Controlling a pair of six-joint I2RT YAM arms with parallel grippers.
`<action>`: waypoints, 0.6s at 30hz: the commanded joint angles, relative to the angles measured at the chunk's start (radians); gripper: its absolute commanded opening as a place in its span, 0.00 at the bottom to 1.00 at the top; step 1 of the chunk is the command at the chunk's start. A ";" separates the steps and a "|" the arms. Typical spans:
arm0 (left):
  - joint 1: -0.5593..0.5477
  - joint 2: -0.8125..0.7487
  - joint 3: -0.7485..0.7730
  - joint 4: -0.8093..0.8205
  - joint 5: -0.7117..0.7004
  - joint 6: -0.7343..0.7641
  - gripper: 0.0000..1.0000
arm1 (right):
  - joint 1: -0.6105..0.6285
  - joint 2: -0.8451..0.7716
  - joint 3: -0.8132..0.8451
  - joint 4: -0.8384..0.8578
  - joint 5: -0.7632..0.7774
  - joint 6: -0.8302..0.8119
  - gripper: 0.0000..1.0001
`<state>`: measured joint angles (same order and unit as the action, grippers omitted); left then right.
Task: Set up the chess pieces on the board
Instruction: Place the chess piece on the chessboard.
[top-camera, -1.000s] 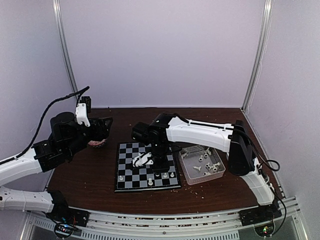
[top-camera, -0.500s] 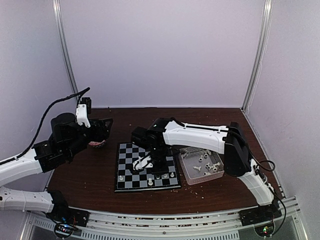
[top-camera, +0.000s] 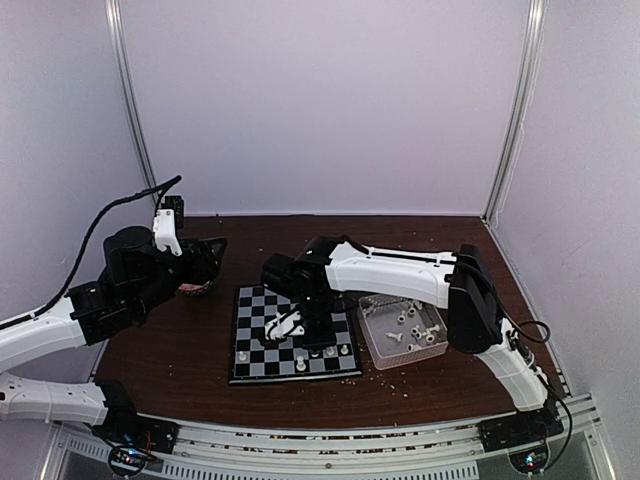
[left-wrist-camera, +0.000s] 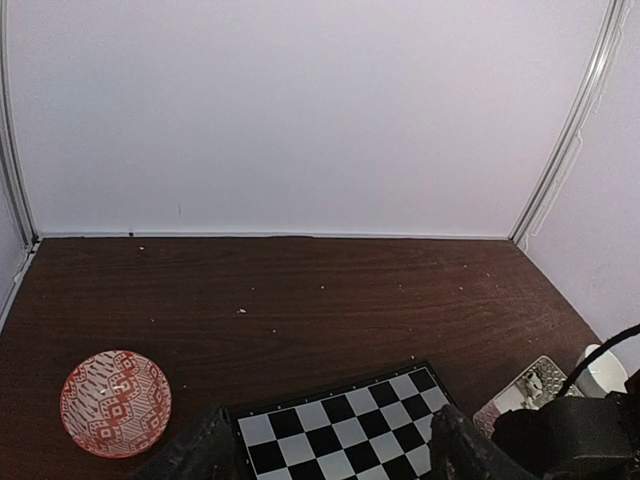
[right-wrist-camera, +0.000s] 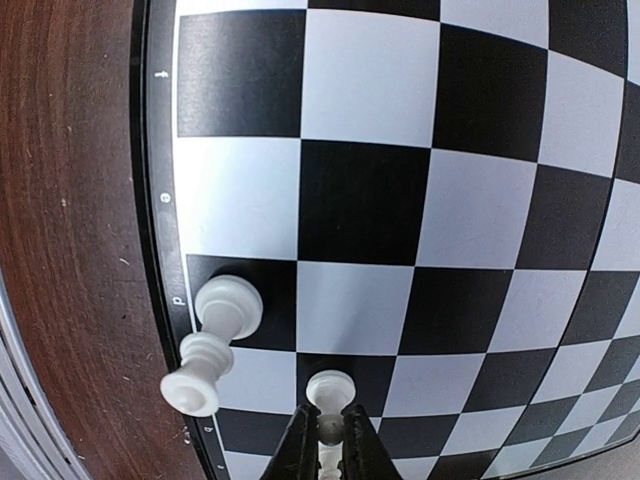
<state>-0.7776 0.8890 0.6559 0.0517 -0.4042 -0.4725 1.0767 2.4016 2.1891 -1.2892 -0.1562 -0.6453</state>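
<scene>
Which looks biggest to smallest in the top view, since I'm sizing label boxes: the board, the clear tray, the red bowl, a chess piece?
1. board
2. clear tray
3. red bowl: the left arm hides most of it, so its place is unsure
4. chess piece on the board's near edge

The right pincer (right-wrist-camera: 326, 412) partly hides the chess piece (right-wrist-camera: 330, 385) it straddles.

The right gripper (top-camera: 288, 323) is low over the board (top-camera: 250, 300). Just nearer than it, small white chess pieces (top-camera: 330, 351) stand on the board. A clear tray (top-camera: 372, 342) holding more sits to its right.
</scene>
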 joint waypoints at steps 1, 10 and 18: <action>0.008 0.001 -0.014 0.051 0.008 -0.009 0.69 | -0.004 0.012 0.008 0.010 0.022 0.013 0.12; 0.008 0.005 -0.012 0.053 0.015 -0.009 0.69 | -0.004 -0.053 0.019 0.003 0.024 0.022 0.21; 0.008 0.066 0.018 0.045 0.047 0.012 0.70 | -0.021 -0.244 -0.045 -0.055 -0.037 0.016 0.30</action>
<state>-0.7776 0.9089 0.6559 0.0578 -0.3920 -0.4736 1.0744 2.3371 2.1857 -1.3121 -0.1574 -0.6292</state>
